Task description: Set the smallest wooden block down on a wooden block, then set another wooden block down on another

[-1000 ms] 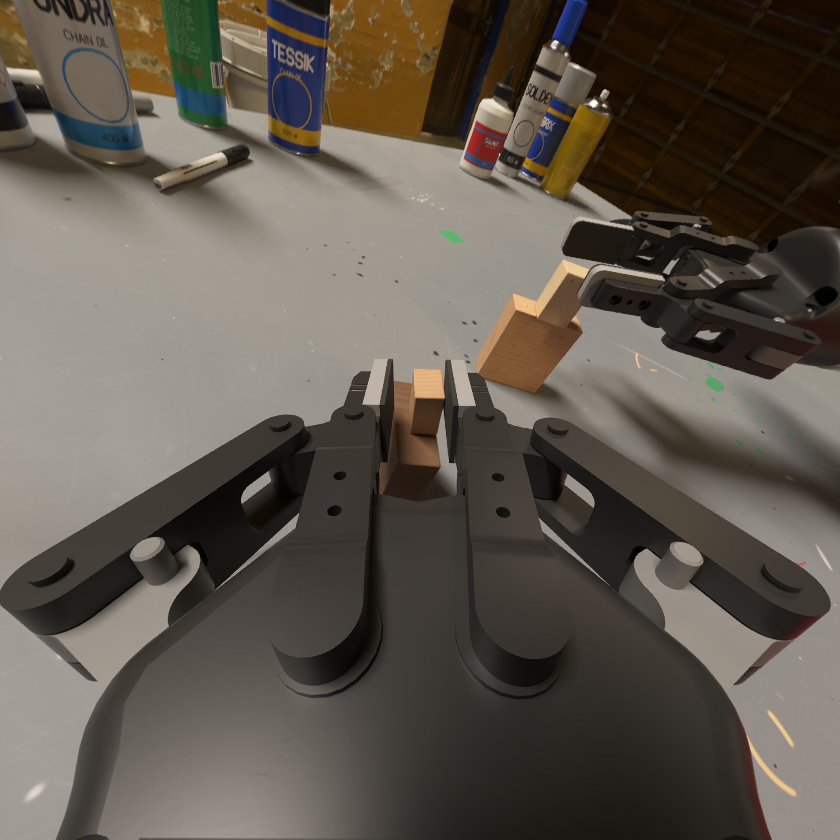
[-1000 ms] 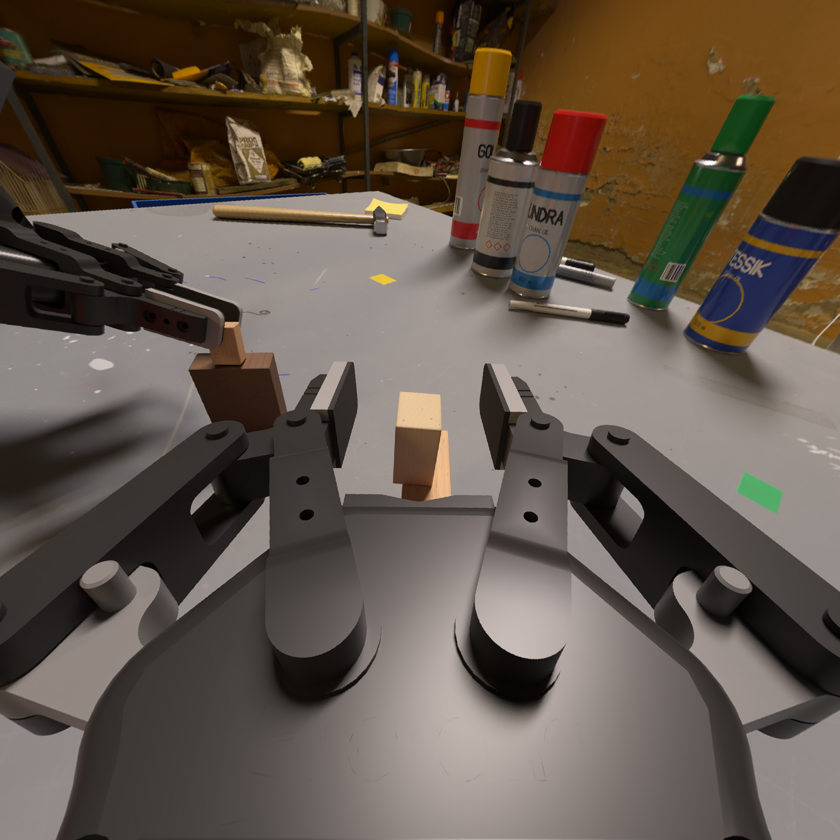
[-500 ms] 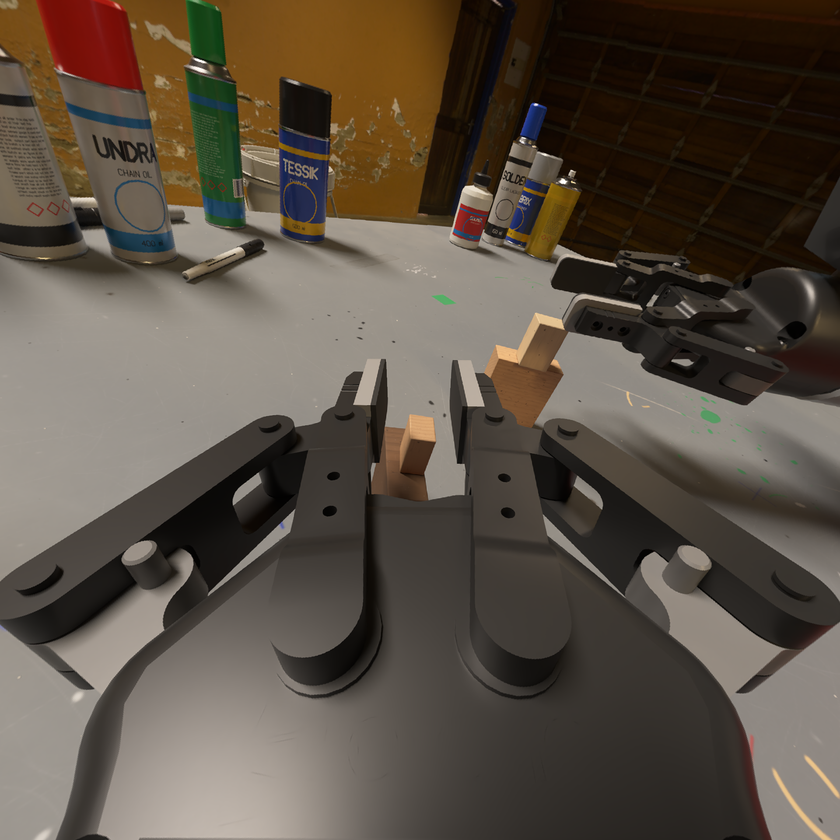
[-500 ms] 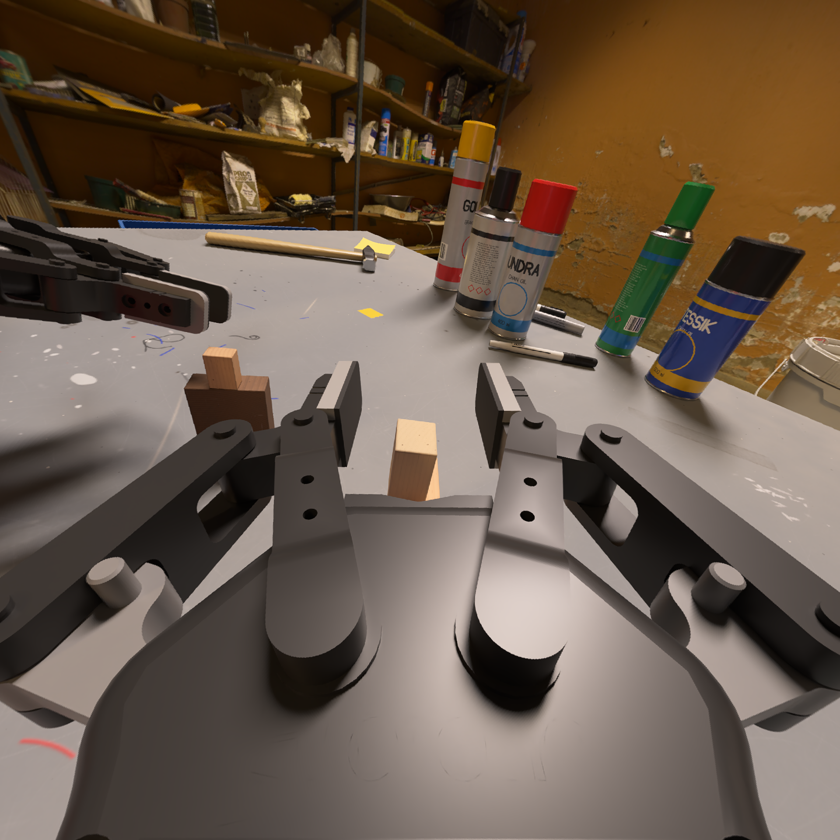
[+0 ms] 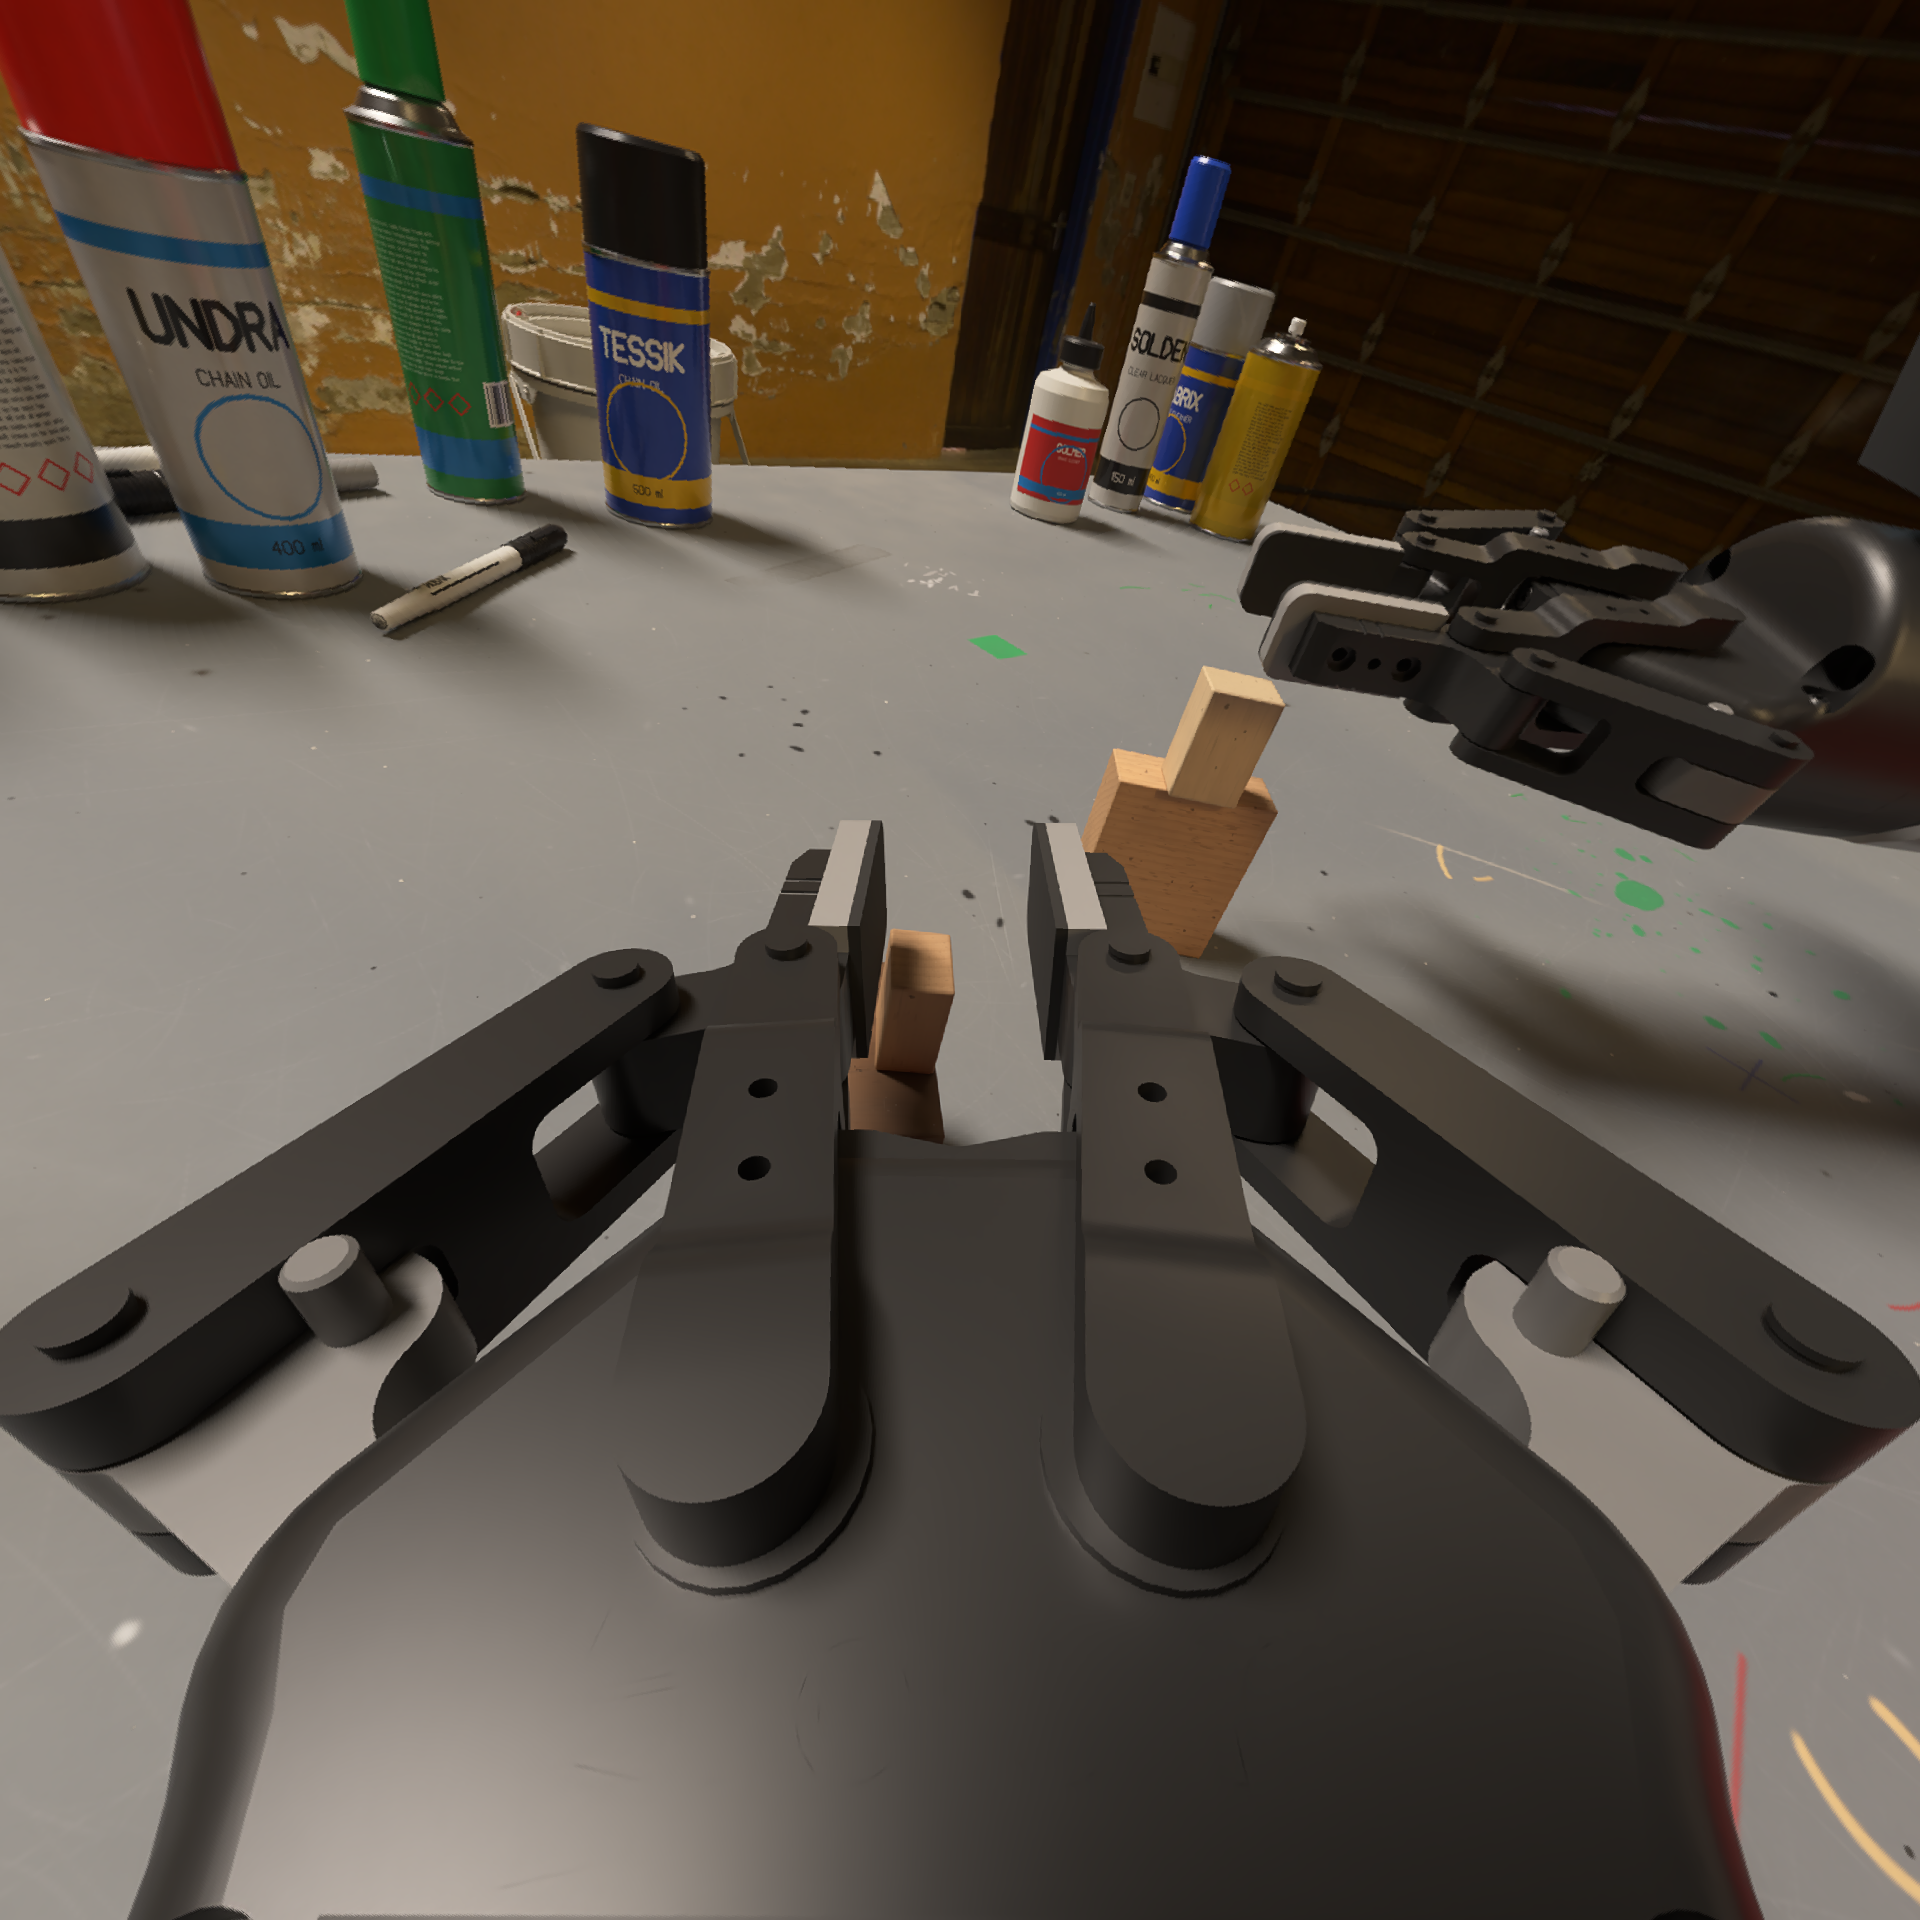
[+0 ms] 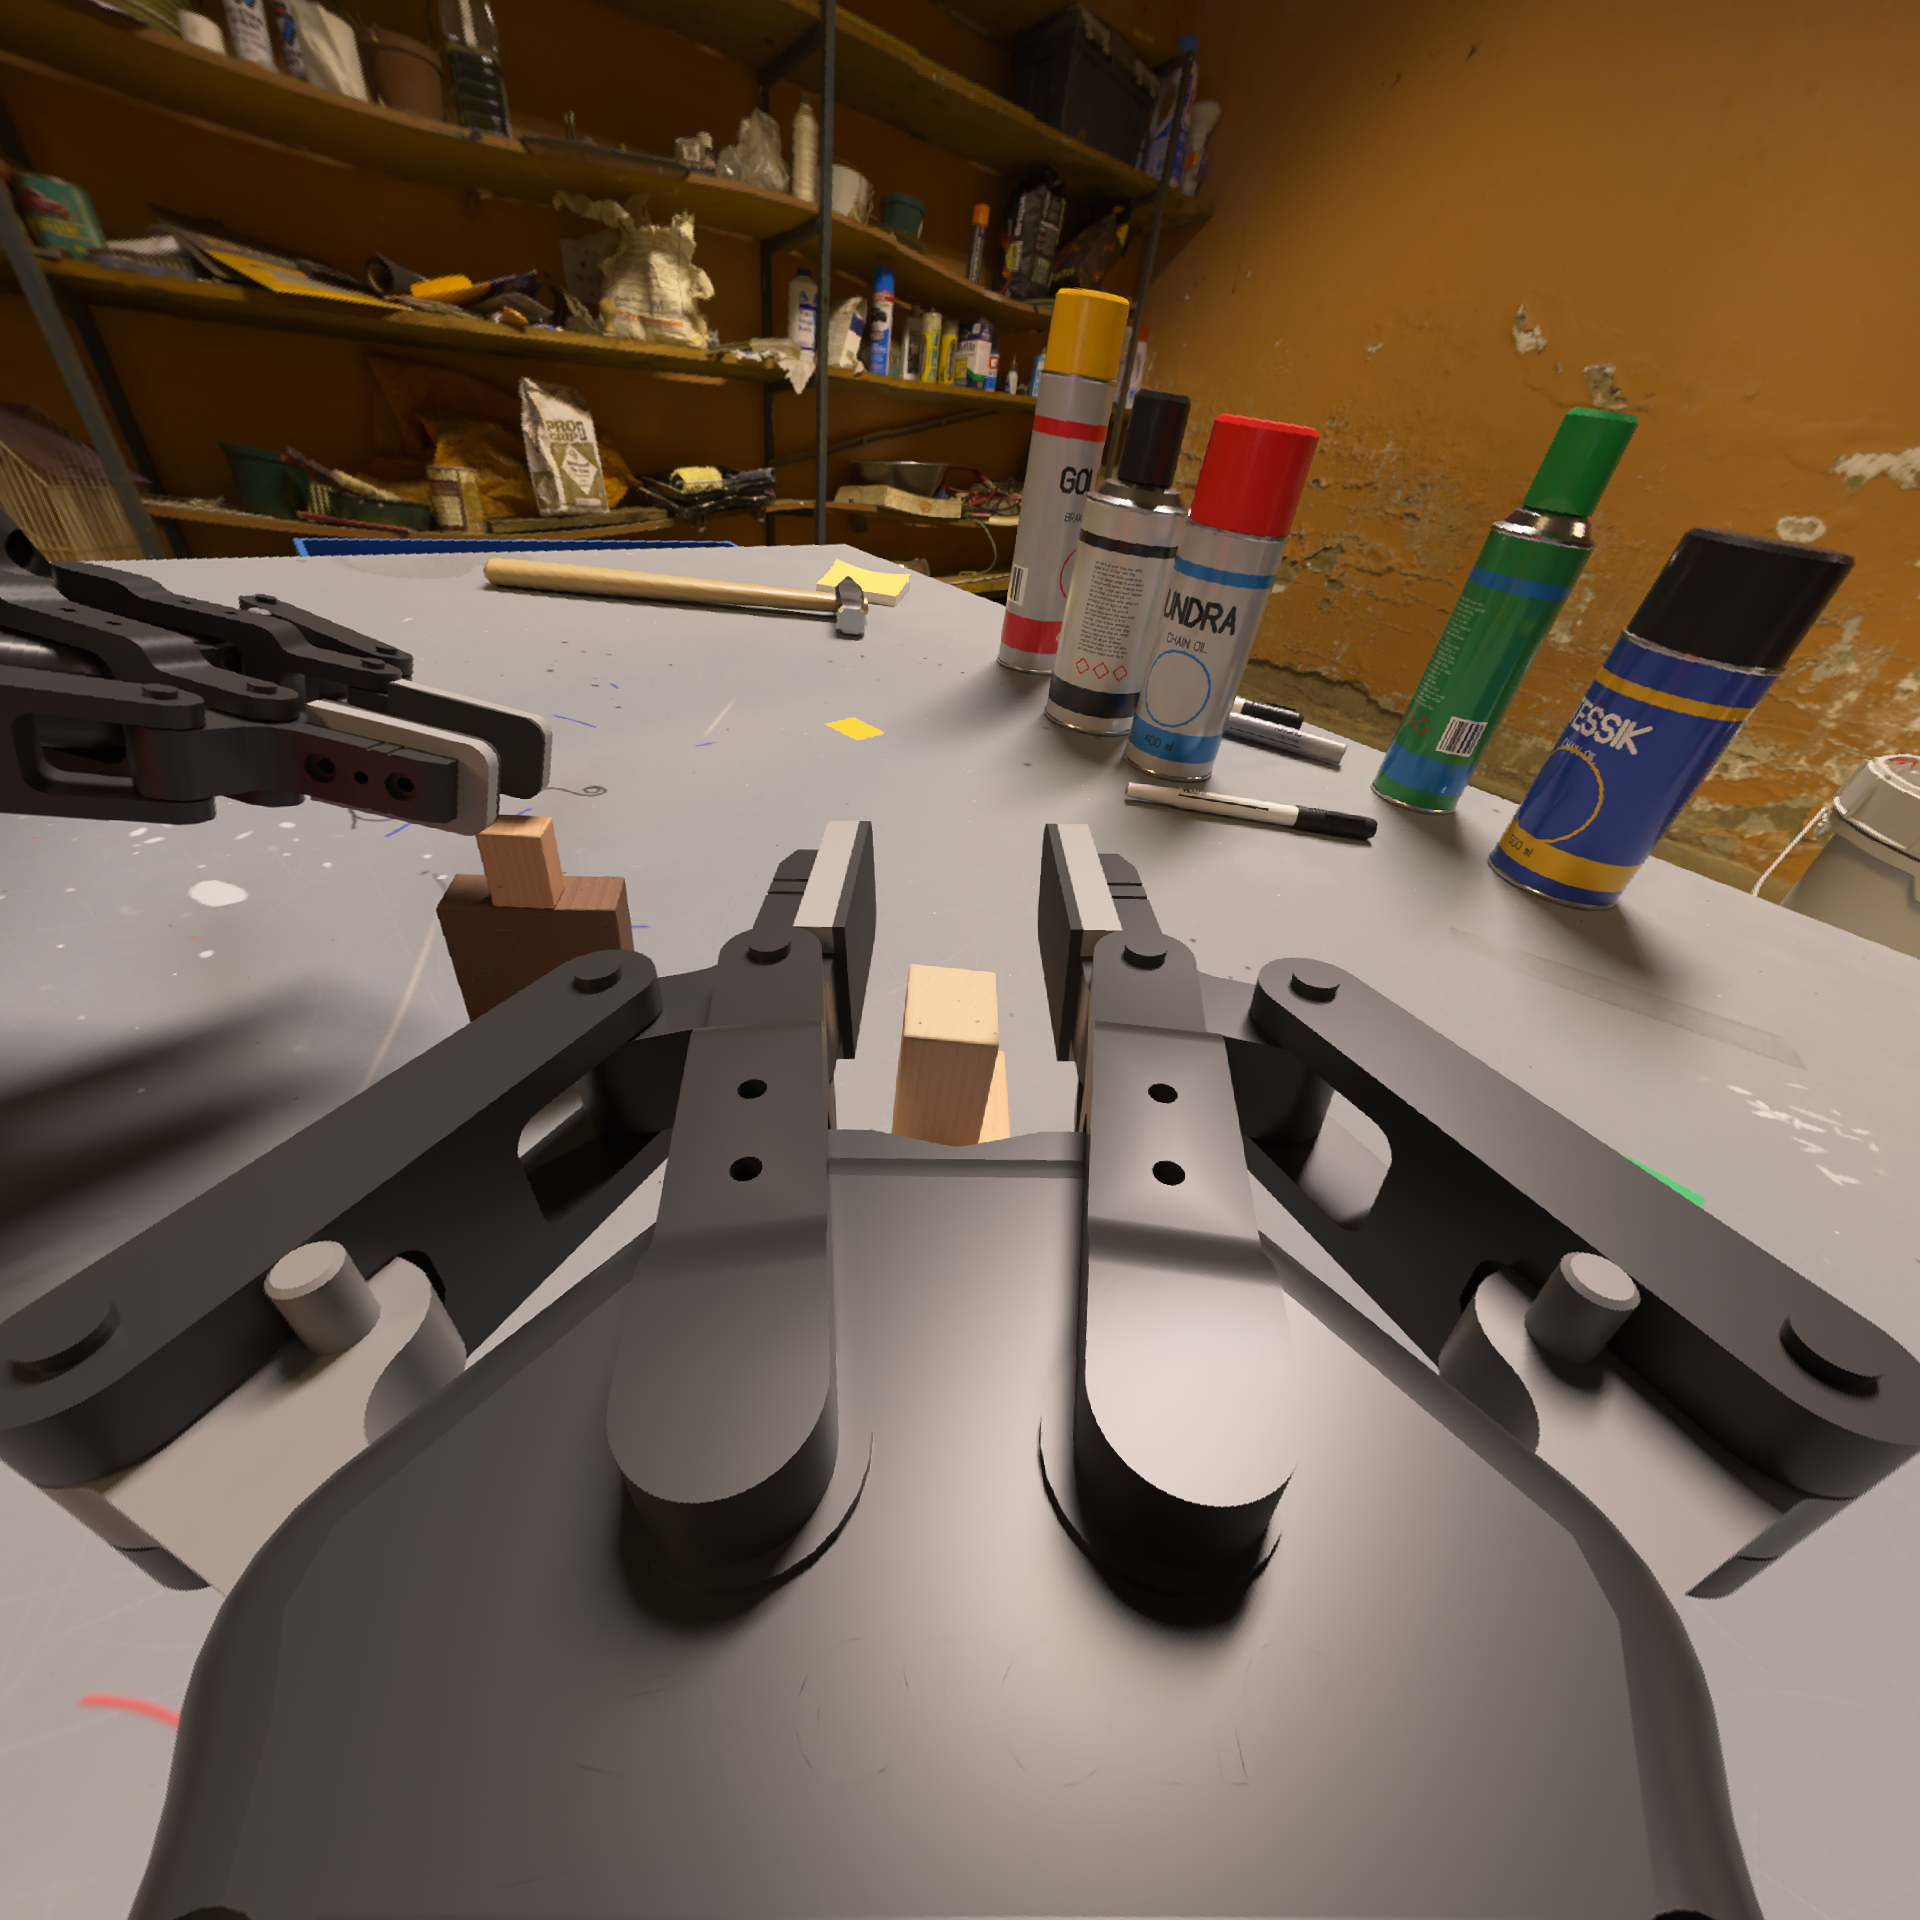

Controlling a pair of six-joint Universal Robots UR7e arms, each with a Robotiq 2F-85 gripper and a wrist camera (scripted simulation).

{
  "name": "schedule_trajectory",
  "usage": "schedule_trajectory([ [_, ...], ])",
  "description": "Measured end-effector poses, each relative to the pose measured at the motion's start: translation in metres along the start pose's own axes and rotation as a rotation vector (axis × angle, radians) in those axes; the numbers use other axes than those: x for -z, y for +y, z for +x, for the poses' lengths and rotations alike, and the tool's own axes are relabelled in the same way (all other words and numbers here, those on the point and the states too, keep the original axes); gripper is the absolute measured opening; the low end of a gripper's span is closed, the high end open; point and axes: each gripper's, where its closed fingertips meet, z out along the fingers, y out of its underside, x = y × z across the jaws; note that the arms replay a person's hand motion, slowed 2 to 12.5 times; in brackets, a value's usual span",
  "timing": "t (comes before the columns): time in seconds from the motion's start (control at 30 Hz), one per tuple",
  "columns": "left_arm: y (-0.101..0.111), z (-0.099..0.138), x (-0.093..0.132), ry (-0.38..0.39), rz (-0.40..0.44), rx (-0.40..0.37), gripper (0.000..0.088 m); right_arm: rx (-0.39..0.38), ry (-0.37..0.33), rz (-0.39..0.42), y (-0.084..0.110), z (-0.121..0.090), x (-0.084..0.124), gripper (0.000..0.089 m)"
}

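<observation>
In the left wrist view my left gripper (image 5: 961, 894) is open just above the smallest wooden block (image 5: 914, 997), which stands on a dark brown block (image 5: 894, 1107). To the right a pale block (image 5: 1221, 732) stands on a light orange block (image 5: 1179, 852), with my right gripper (image 5: 1276, 613) open just above it. In the right wrist view my right gripper (image 6: 956, 894) is open above the pale block (image 6: 948, 1049) and the block under it (image 6: 995, 1101). The smallest block (image 6: 523, 860) sits on the dark brown block (image 6: 535, 940) below my left gripper (image 6: 514, 774).
Spray cans (image 5: 644, 332) and a marker (image 5: 468, 577) stand along the far table edge, with small bottles (image 5: 1153, 416) at the back right. A hammer (image 6: 675, 590) lies at the far side. A white bucket (image 6: 1870, 842) stands beyond the table edge.
My left gripper opened a little wider and lifted off the smallest block on the dark brown block. My right gripper, open throughout, also lifted off the pale block.
</observation>
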Motion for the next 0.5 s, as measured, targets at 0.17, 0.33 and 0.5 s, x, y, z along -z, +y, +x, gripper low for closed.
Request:
schedule_trajectory([
  [0.17,0.0019,0.0018,-0.0012,-0.001,-0.010,-0.019,0.0249,0.000,0.001,0.001,-0.0001,0.0000,0.0000,0.0259],
  [0.33,0.0028,0.0024,-0.0019,-0.004,-0.014,-0.030,0.0246,-0.002,0.002,0.001,0.0000,0.0002,-0.0001,0.0258],
  [0.5,0.0028,0.0023,-0.0021,-0.007,-0.012,-0.032,0.0238,-0.012,0.003,0.002,-0.0002,0.0008,0.0001,0.0255],
])
